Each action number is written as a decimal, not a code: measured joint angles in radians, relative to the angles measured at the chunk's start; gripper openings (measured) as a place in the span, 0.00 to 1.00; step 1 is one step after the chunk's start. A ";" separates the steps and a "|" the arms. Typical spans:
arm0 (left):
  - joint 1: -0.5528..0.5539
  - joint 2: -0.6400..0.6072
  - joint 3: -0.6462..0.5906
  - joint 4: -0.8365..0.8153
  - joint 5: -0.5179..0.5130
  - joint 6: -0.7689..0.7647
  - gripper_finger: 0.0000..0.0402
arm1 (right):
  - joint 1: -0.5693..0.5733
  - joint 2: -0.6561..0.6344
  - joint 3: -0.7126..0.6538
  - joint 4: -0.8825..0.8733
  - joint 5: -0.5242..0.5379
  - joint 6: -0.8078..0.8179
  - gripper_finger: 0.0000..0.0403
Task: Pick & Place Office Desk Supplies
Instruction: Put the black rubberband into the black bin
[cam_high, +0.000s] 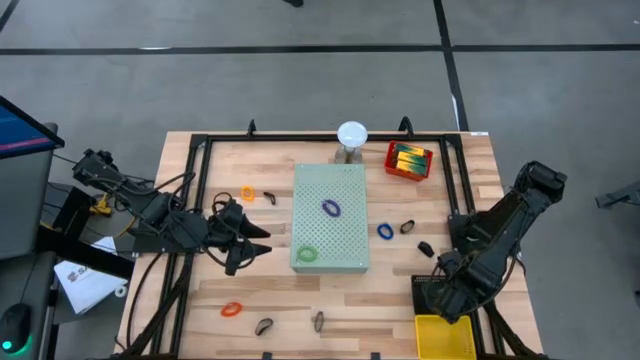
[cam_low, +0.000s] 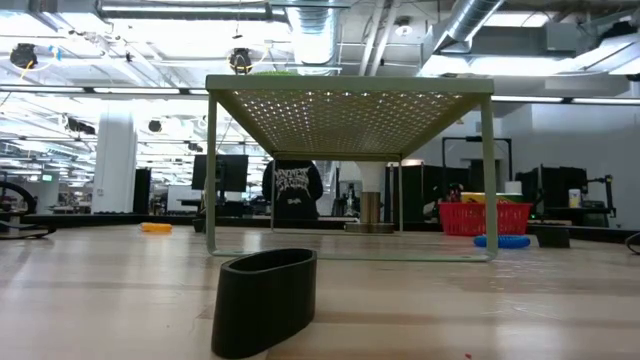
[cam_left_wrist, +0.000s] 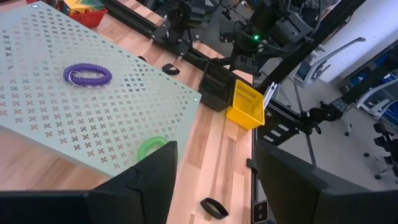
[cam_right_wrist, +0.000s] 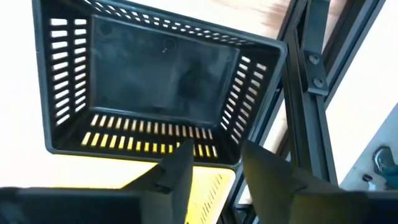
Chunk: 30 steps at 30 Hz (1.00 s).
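Note:
A purple band loop (cam_high: 331, 208) and a green band loop (cam_high: 306, 254) lie on the pale-green perforated board (cam_high: 345, 190). On the table lie a blue loop (cam_high: 385, 231), two orange loops (cam_high: 247, 193) (cam_high: 232, 310) and several black clips, such as one (cam_high: 425, 247). Yellow-green boxes sit in a red basket (cam_high: 409, 160). My left gripper (cam_high: 262, 242) hangs open just left of the board's near-left corner, close to the green loop (cam_left_wrist: 151, 146), holding nothing. My right gripper (cam_right_wrist: 216, 149) is open and empty above the black basket (cam_right_wrist: 155, 68).
A yellow basket (cam_high: 445, 335) stands next to the black basket (cam_high: 435, 295) at the table's near right corner. A white dome on a grey stand (cam_high: 351, 135) is behind the board. A black frame rail (cam_high: 190, 200) runs around the table. A black clip (cam_low: 265, 300) lies close to the low camera.

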 joint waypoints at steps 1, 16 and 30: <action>0.000 0.000 0.000 0.000 0.000 0.000 0.52 | 0.000 0.000 0.000 0.000 0.005 -0.001 0.37; 0.000 0.000 0.000 0.000 -0.036 -0.003 0.52 | -0.230 0.000 0.000 -0.044 0.410 -0.016 0.47; 0.000 0.000 0.000 0.032 -0.085 -0.020 0.52 | -0.661 -0.001 -0.126 -0.062 0.256 -0.485 0.40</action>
